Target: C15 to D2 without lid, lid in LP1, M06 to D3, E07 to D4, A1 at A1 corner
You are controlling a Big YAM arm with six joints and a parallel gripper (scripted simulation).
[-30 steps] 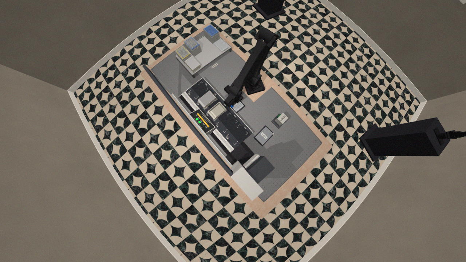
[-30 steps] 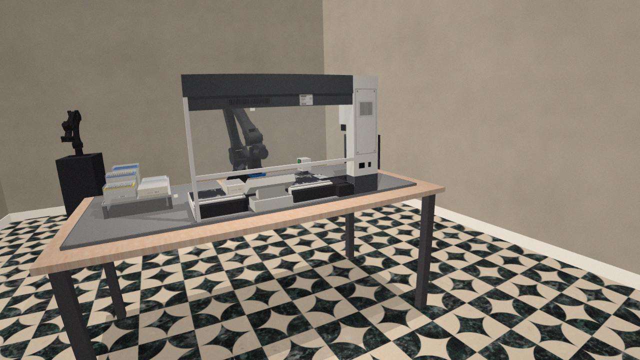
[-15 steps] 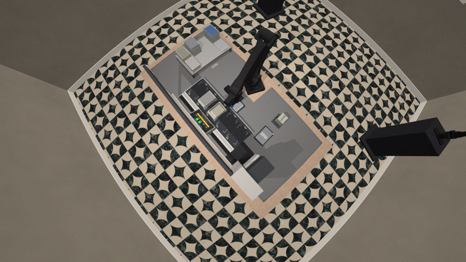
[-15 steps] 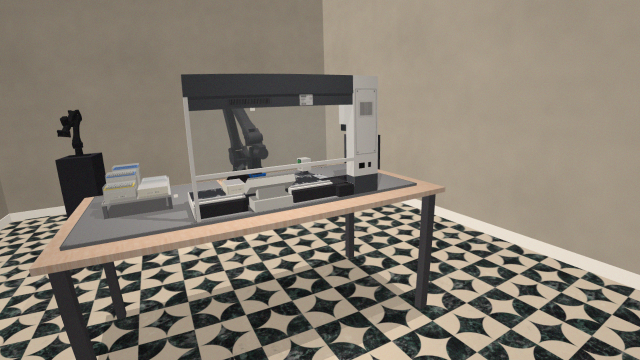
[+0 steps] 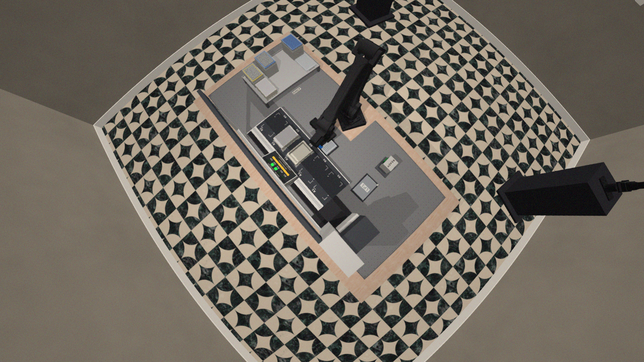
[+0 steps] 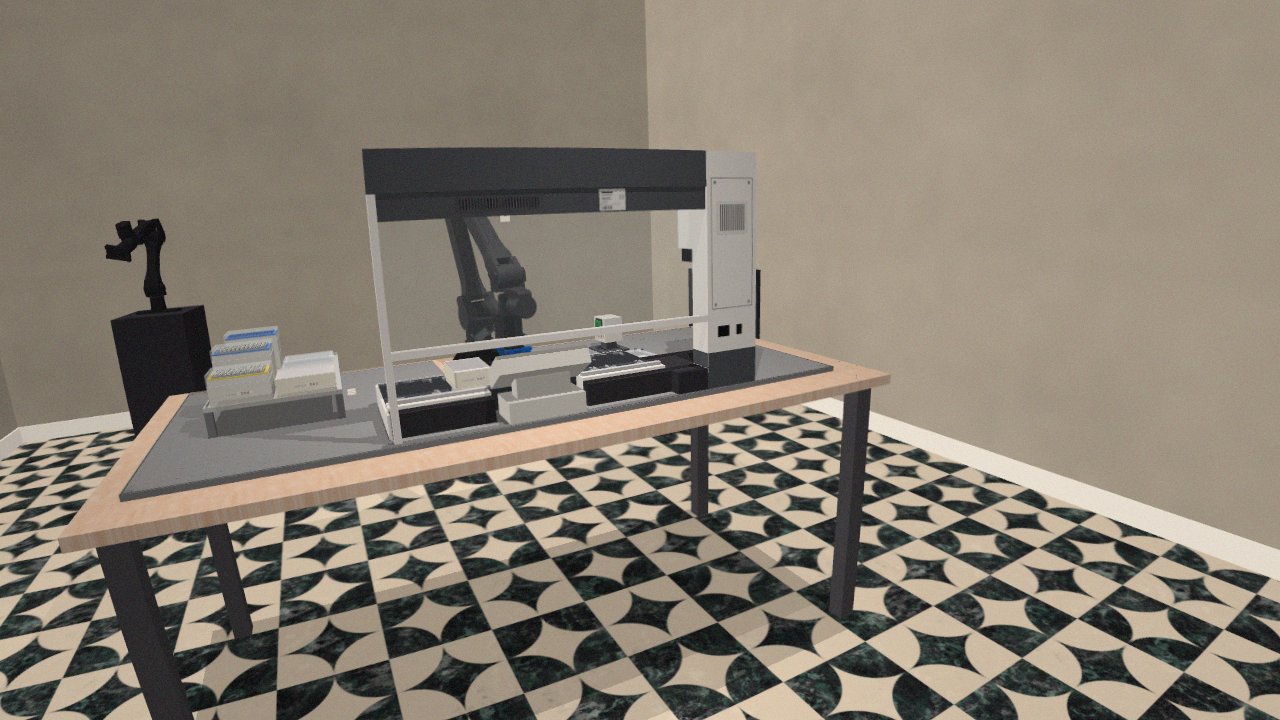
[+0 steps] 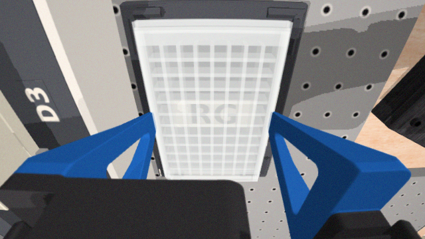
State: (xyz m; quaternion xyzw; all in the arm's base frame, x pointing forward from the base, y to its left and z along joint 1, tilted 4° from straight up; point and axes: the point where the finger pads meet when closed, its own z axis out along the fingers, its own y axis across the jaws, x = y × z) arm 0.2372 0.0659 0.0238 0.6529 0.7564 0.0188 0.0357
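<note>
From the wrist cam, going L to R: the D3 mark point(image 7: 46, 103), then one blue finger point(image 7: 146, 146). The gripper point(image 7: 212, 146) is squeezing the see-thru sample plate C15 point(image 7: 212, 96) by its long sides, right over the dark regrip nest RG point(image 7: 212, 7). Dotted table top point(image 7: 332, 66) on the R.

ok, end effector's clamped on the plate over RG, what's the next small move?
Probably a short straight lift. The end effector is shut on the clear gridded plate, framed by the RG nest's dark rim. Rising first should clear that rim before any sideways travel.
</note>
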